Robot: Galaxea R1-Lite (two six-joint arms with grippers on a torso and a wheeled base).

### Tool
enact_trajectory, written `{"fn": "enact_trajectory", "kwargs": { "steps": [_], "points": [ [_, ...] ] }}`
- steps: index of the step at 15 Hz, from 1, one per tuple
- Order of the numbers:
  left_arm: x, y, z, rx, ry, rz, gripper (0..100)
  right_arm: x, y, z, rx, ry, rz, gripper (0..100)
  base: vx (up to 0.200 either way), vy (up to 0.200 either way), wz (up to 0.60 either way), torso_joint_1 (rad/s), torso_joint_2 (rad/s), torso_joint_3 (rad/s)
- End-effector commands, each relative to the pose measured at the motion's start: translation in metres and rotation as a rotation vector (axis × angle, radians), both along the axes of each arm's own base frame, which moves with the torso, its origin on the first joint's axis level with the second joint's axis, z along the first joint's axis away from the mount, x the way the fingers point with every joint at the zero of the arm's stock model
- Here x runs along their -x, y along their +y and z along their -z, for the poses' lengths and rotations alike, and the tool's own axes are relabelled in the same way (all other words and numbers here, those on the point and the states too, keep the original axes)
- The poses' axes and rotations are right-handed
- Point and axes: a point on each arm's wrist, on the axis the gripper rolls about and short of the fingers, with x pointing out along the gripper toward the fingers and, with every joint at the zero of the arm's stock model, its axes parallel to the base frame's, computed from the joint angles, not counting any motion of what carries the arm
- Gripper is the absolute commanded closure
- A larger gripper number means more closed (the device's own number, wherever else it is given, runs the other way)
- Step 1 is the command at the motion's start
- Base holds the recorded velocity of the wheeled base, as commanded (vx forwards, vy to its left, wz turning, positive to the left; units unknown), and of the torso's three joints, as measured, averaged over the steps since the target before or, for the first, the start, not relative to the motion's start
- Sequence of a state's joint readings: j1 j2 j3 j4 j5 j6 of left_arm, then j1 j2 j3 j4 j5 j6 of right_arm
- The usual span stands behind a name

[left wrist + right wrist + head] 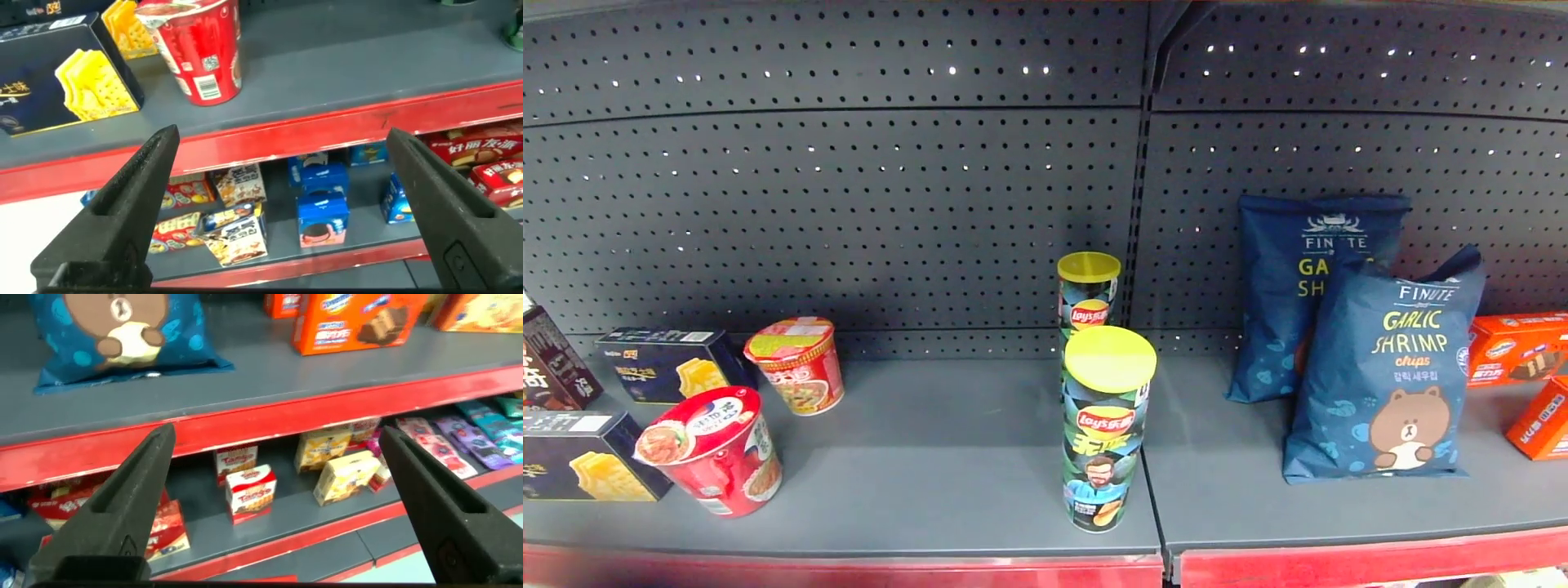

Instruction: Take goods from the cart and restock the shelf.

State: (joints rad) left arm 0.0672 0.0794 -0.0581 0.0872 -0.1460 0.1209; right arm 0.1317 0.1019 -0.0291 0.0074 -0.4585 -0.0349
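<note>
On the grey shelf two chip cans with yellow lids stand one behind the other, the front can near the shelf edge and the rear can by the pegboard. Two red noodle cups stand left of them. Two blue shrimp chip bags lean at the right. My left gripper is open, hanging below and in front of the shelf's red edge, beneath the near noodle cup. My right gripper is open too, in front of the red edge under a chip bag.
Dark cracker boxes sit at the far left and orange boxes at the far right. A lower shelf holds small snack packs. Between the cups and the cans the shelf surface is bare.
</note>
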Motion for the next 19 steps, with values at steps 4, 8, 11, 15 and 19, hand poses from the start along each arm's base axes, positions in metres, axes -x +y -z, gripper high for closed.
{"fn": "enact_trajectory", "kwargs": {
  "steps": [4, 8, 11, 15, 19],
  "points": [
    [-0.0001, -0.0001, -0.0001, -0.003, 0.002, 0.004, 0, -0.0002, 0.0001, 0.0, 0.005, 0.004, -0.002, 0, 0.0, -0.1, 0.0, 0.002, 0.0, 0.005],
    [-0.0001, -0.0001, -0.0001, 0.015, 0.003, 0.001, 0, -0.0006, 0.0009, 0.0004, 0.005, 0.007, -0.042, 0, 0.0, 0.0, 0.0, 0.0, 0.0, 0.0],
    [-0.0001, -0.0001, -0.0005, 0.049, 0.004, -0.003, 0, -0.0006, 0.0012, 0.0004, 0.004, 0.007, -0.053, 0, 0.0, 0.0, 0.0, 0.0, 0.0, 0.0],
    [-0.0001, -0.0001, -0.0005, 0.043, 0.004, -0.002, 0, -0.0006, 0.0012, 0.0003, 0.005, 0.006, -0.053, 0, 0.0, 0.0, 0.0, 0.0, 0.0, 0.0],
    [-0.0001, 0.0, -0.0005, 0.044, 0.004, -0.004, 0, -0.0008, 0.0016, 0.0006, -0.005, 0.003, -0.07, 0, 0.0, 0.0, 0.0, 0.0, 0.0, 0.0]
  ]
}}
